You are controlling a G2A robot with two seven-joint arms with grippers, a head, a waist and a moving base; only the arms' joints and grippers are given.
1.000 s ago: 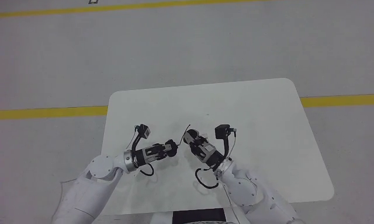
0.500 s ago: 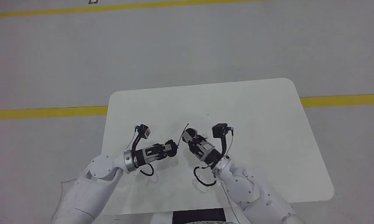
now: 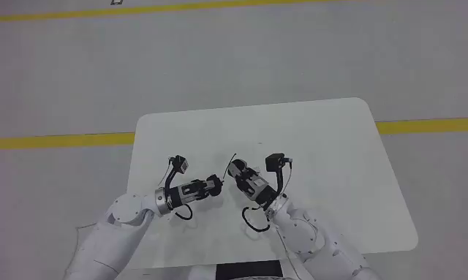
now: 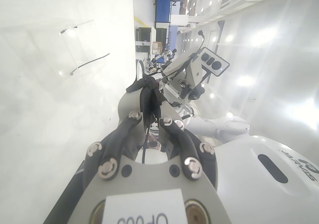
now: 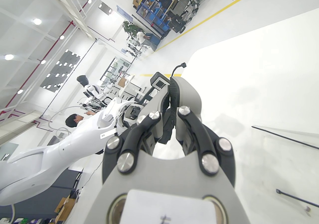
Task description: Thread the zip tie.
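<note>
Top view showed the zip tie (image 3: 232, 161) jutting as a thin black line from where the left end effector (image 3: 217, 183) and right end effector (image 3: 235, 171) faced tip to tip, well above the tabletop (image 3: 329, 148). Each was clamped tight, seemingly pinching one end, likely to line the tail up with the head.

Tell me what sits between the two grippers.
In the top view, the thin black zip tie crosses the short gap between the left gripper and the right gripper.
</note>
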